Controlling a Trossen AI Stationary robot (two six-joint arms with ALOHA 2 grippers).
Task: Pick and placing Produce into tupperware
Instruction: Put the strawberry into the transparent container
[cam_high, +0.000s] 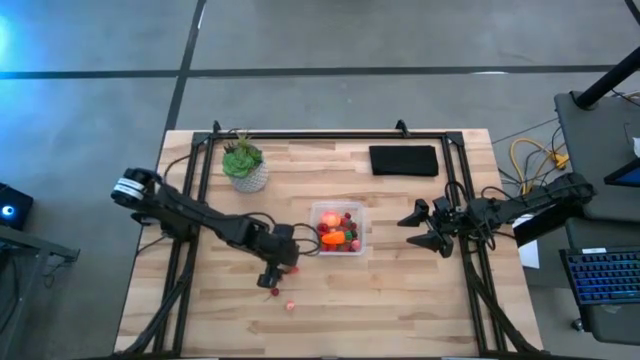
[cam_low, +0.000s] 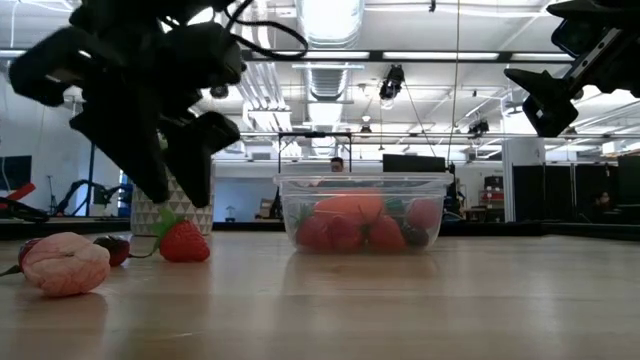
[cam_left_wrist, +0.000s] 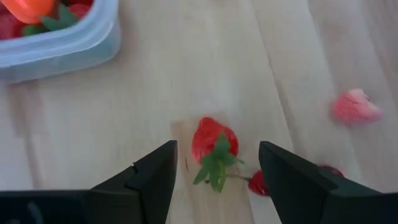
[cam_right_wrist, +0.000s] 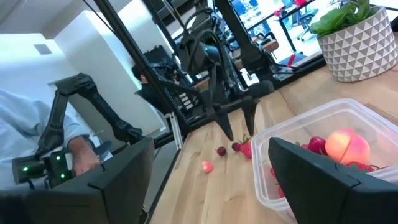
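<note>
The clear square tupperware (cam_high: 338, 229) sits mid-table and holds the pink-red round fruit (cam_right_wrist: 341, 144), the orange carrot piece (cam_high: 337, 238) and several red berries. My left gripper (cam_left_wrist: 217, 152) hangs open just above a loose strawberry (cam_left_wrist: 213, 140) on the wood, one finger on each side and neither touching it. Beside that berry lie two small dark red pieces (cam_left_wrist: 258, 184) and a pink piece (cam_left_wrist: 354, 107). My right gripper (cam_high: 424, 228) waits open, off the table, to the right of the tupperware.
A green plant in a pale patterned pot (cam_high: 245, 166) stands toward the far left, and a black pad (cam_high: 404, 160) lies at the far edge. Black frame rails (cam_high: 205, 170) run along both sides. A person's hand (cam_right_wrist: 81, 155) shows beyond the table's near side.
</note>
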